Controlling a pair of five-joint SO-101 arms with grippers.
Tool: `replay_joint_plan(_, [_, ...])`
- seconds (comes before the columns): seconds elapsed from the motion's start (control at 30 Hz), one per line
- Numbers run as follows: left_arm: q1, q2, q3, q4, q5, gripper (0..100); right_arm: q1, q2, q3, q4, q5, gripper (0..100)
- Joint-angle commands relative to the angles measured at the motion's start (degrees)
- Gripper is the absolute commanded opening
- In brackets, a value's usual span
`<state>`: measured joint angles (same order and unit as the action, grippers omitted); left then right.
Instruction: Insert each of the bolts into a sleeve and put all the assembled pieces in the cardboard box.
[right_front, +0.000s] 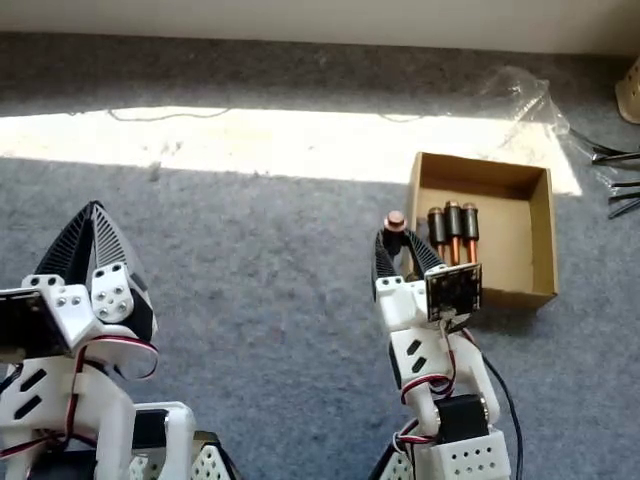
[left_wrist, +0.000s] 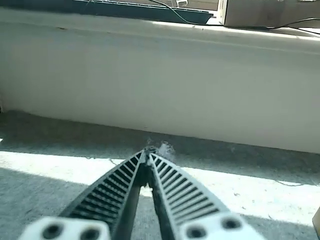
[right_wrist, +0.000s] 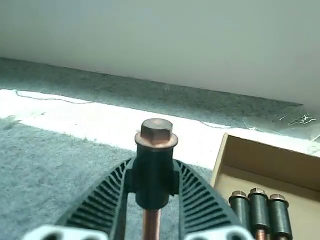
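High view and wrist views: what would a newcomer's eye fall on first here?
First, the sleeved bolt clamped in the right arm's jaws, just beside the cardboard box. Next, three assembled pieces lying side by side inside that box. The left arm's jaws are shut and empty, far off on the left.

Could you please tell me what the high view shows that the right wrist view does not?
The high view adds the left gripper, shut over the carpet, and the black tools at the right edge. The right wrist view adds the bolt's copper shank below the sleeve. Both share the right gripper shut on an assembled piece and three more pieces in the box.
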<state>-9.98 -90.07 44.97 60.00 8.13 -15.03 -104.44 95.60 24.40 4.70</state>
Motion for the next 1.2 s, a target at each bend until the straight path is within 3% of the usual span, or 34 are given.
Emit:
replay_joint_plan(0.0, [0.57, -0.31, -0.13, 4.48, -0.44, 0, 0.75, -0.84, 7.87, 0.75, -0.26, 0.4])
replay_joint_plan(0.37, [4.35, -0.66, 1.1, 12.04, -0.53, 0, 0.84, -0.84, 7.78, 1.19, 0.0, 0.4])
replay_joint_plan(0.67, [4.35, -13.93, 9.71, 11.87, -3.87, 0, 0.92, -0.84, 7.78, 1.19, 0.0, 0.4])
replay_joint_plan(1.07, [4.35, -14.73, 20.7, 12.13, -4.4, 0, 16.75, -0.75, 4.26, 1.45, 0.26, 0.4])
replay_joint_plan(1.17, [4.35, -14.73, 25.01, 12.31, -4.4, 0, 18.07, -0.75, -0.92, 7.96, 4.31, 0.4])
